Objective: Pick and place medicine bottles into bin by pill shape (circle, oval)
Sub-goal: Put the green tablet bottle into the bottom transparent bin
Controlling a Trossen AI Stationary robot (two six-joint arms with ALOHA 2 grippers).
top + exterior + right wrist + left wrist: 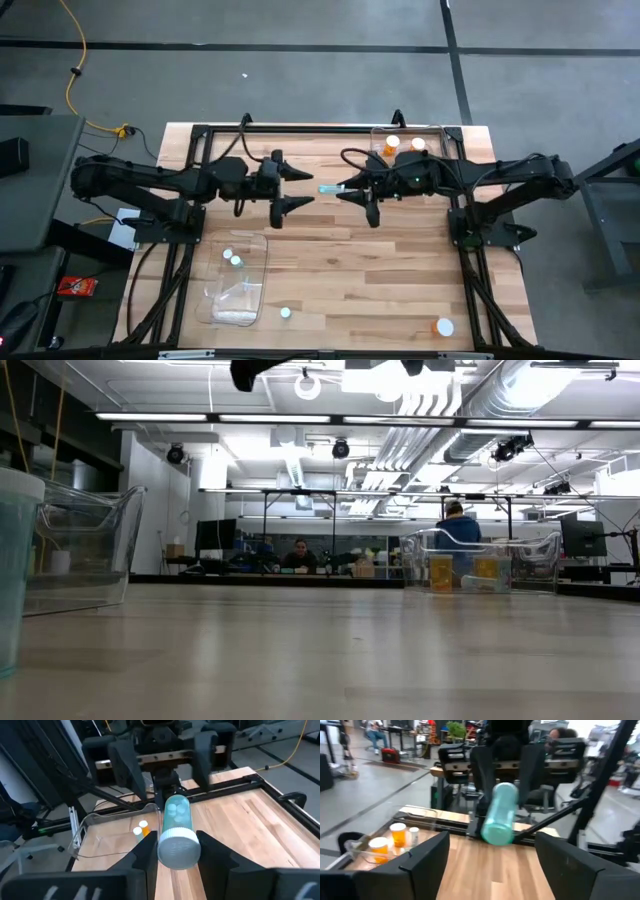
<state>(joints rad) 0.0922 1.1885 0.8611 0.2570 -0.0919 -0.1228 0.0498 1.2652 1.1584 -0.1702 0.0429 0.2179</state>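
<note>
We see the wooden counter [340, 250] with both arms reaching in to meet over the middle of its far half. Two clear bins sit on it: one [240, 285] toward the near left holding a couple of pale bottles, and one [405, 143] at the far right edge holding orange bottles.

Our right tool [340, 189] is clamped on the white-capped end of a pale teal bottle [329, 188], fingers [145, 851] pressed to either side of the cap. In the right wrist view round pills show through the bottle's wall.

The bottle lies level, held up clear of the counter, and its long axis runs straight across from the right tool toward our left tool [300, 187], bottom end leading. The left tool stands wide apart, fingers [427, 856] spread either side of that line, with the bottle's free end just short of the gap between them. We judge this a handover: the left arm is nearer the near-left bin.

Two loose bottles, one pale [285, 313] and one orange [443, 326], lie near the front edge.
</note>
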